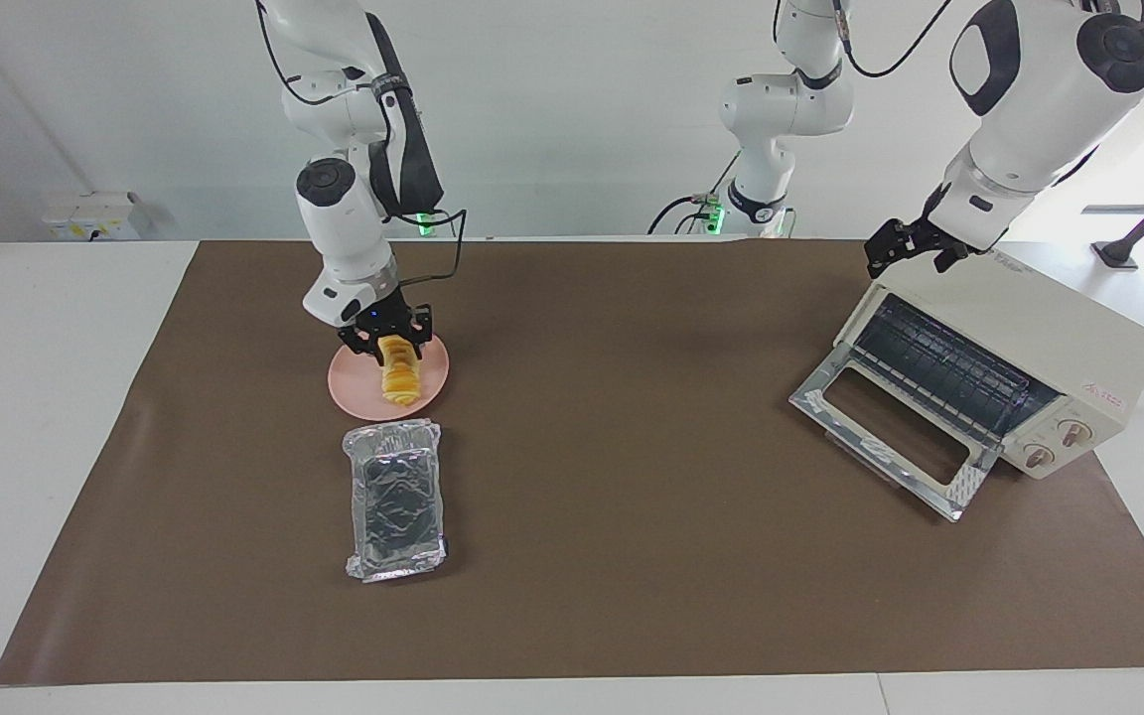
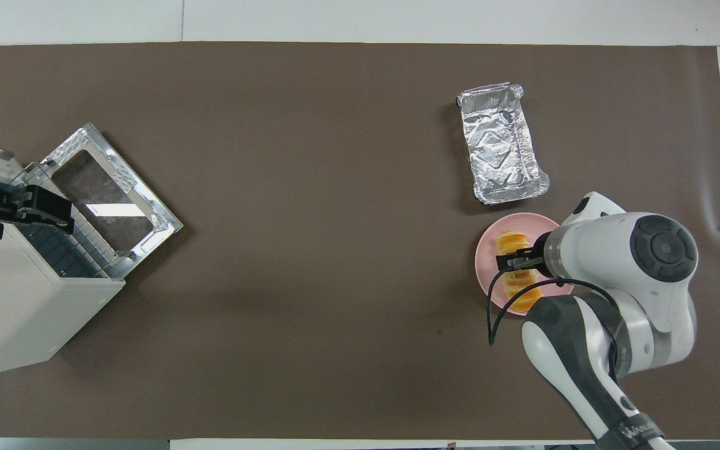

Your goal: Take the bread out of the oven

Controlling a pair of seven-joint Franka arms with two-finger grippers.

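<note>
Facing view shows the right gripper [image 1: 386, 342] low over the pink plate [image 1: 352, 385], its fingers spread to either side of the bread [image 1: 397, 378], which lies flat on the plate with its middle between them. From this I judge the gripper released, or releasing, rather than grasping; whether a finger touches the loaf I cannot tell. Overhead, the right gripper [image 2: 514, 260] covers the middle of the bread [image 2: 518, 294], and the crinkled foil tray [image 2: 501, 144] sits beside the plate [image 2: 489, 258], farther from the robots than the gripper.

At the left arm's end of the worktop [image 1: 632, 556] the left gripper [image 1: 898, 245] hangs released over the top edge of the toaster oven [image 1: 1049, 333], waiting. The oven door [image 1: 892, 437] is down and the rack shows no loaf, so the bread is already out.

The step in hand looks like letting go and backing off. To do it well, the fingers should part fully before any rise, then lift straight up, so that neither pad drags the ridged loaf off the plate or rolls it toward the rim. Sideways travel should wait until the fingertips clear the top of the bread.
</note>
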